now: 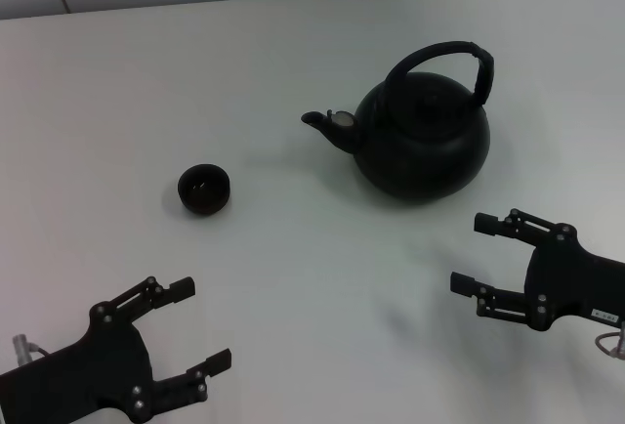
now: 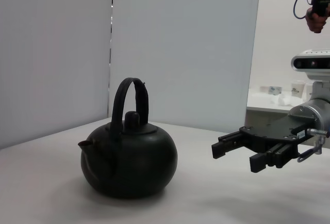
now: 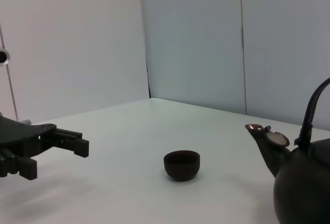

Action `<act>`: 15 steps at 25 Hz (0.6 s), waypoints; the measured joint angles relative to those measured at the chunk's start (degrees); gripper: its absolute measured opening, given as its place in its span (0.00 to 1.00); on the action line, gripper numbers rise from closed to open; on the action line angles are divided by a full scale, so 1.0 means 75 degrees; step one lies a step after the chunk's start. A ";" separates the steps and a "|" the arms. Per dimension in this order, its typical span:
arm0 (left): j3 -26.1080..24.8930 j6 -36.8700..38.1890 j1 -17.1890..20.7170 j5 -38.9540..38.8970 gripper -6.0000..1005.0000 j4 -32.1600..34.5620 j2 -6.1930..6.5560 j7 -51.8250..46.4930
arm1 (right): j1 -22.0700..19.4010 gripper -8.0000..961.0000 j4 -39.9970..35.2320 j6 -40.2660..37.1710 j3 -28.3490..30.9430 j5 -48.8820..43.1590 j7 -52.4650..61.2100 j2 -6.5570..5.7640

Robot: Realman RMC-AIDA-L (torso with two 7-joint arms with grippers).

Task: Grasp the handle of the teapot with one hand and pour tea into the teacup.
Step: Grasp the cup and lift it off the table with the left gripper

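The black teapot [image 1: 420, 146] stands upright at the back right of the white table, its spout pointing left toward the teacup. Its arched handle [image 1: 439, 58] rises over the lid. The tiny black teacup [image 1: 204, 190] sits to the left of the spout, well apart from it. My right gripper [image 1: 471, 253] is open and empty, in front of the teapot and a little to its right. My left gripper [image 1: 203, 324] is open and empty, near the front edge in front of the teacup. The left wrist view shows the teapot [image 2: 129, 159], its handle [image 2: 131, 102] and the right gripper [image 2: 234, 157]. No tea shows.
The white table [image 1: 293, 53] ends at a pale wall at the back. The right wrist view shows the teacup [image 3: 181, 164], the teapot's spout side [image 3: 304, 193] and the left gripper [image 3: 56, 159] farther off. A camera rig and a side table with cups [image 2: 281, 92] stand beyond the table.
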 joint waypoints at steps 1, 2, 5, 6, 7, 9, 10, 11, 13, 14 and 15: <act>0.0000 0.0000 0.0000 0.0000 0.86 0.0000 0.0000 0.0000 | 0.0000 0.84 0.0000 0.0000 0.0000 0.0000 0.0000 0.0000; 0.0005 0.0000 0.0000 0.0000 0.85 0.0001 -0.0003 -0.0001 | -0.0001 0.84 0.0000 0.0000 0.0002 0.0000 0.0001 0.0000; 0.0019 -0.0003 0.0000 0.0000 0.85 0.0001 -0.0010 -0.0002 | 0.0000 0.84 0.0000 0.0001 0.0000 0.0007 0.0000 0.0000; 0.0040 -0.0008 0.0000 0.0000 0.85 0.0000 -0.0016 -0.0003 | 0.0000 0.84 0.0000 0.0000 -0.0009 0.0014 -0.0003 0.0000; 0.0043 -0.0008 0.0000 0.0000 0.85 0.0000 -0.0024 -0.0004 | -0.0001 0.84 0.0000 0.0000 -0.0009 0.0015 -0.0004 0.0000; 0.0044 -0.0008 0.0000 0.0000 0.85 -0.0001 -0.0030 -0.0005 | -0.0001 0.84 0.0000 0.0001 -0.0008 0.0016 -0.0007 0.0000; 0.0044 -0.0008 0.0000 0.0000 0.85 -0.0001 -0.0030 -0.0005 | -0.0001 0.84 0.0000 0.0001 -0.0008 0.0016 -0.0007 0.0000; 0.0036 -0.0007 0.0000 0.0000 0.85 -0.0006 -0.0032 -0.0006 | 0.0002 0.84 -0.0001 0.0000 -0.0017 0.0019 -0.0010 0.0000; 0.0036 -0.0007 0.0000 0.0000 0.84 -0.0006 -0.0032 -0.0006 | 0.0010 0.84 -0.0001 0.0000 -0.0020 0.0019 -0.0011 0.0000; 0.0024 0.0003 0.0000 0.0000 0.84 -0.0023 -0.0035 -0.0007 | 0.0015 0.84 0.0000 0.0000 -0.0022 0.0018 -0.0013 0.0000; 0.0021 0.0011 0.0000 0.0000 0.84 -0.0030 -0.0040 -0.0007 | 0.0017 0.84 0.0001 0.0000 -0.0023 0.0016 -0.0016 0.0000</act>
